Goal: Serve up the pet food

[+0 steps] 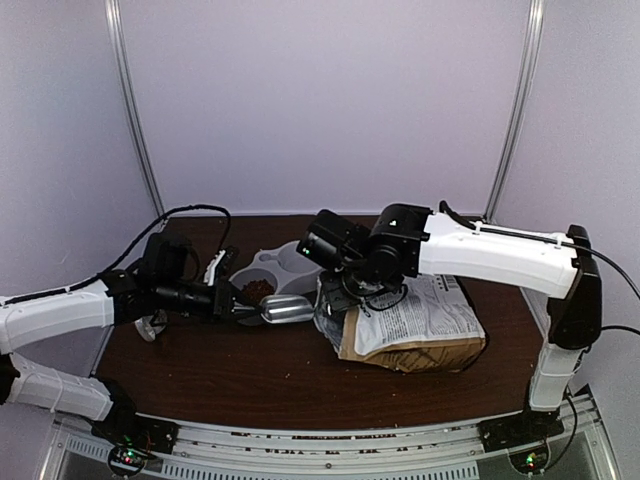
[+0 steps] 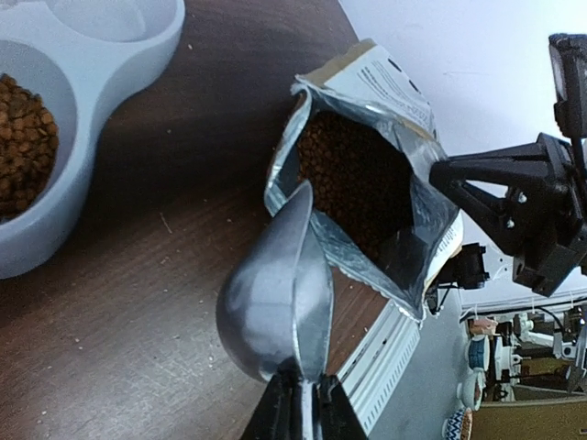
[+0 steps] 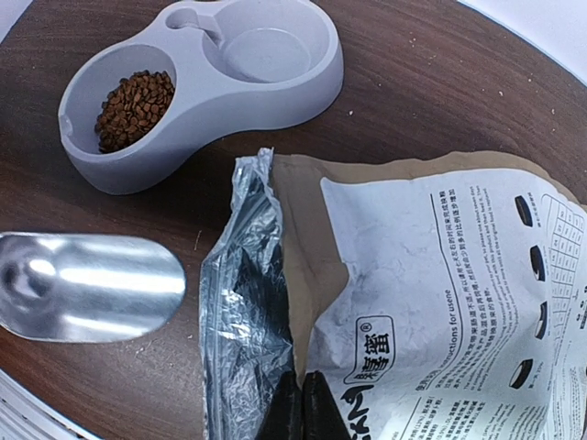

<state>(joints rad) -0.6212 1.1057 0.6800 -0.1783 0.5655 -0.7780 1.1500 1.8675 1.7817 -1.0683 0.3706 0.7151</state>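
Observation:
Pet food lies as brown kibble in the left well of the grey double bowl (image 3: 275,78), the kibble (image 3: 135,108) heaped low. More kibble (image 2: 353,179) fills the open, foil-lined bag (image 3: 440,275), which lies on its side with its mouth facing left. My right gripper (image 3: 303,408) is shut on the upper lip of the bag's mouth. My left gripper (image 2: 307,412) is shut on the handle of a metal scoop (image 2: 275,293). The scoop's tip is right at the bag's mouth, and no kibble shows in the scoop (image 3: 87,286).
The brown table ends at a white slotted rail (image 2: 394,339) close beside the bag. The bowl's right well (image 3: 266,41) holds nothing. A black cable (image 1: 180,212) loops behind the left arm. The booth's back wall stands just behind the bowl.

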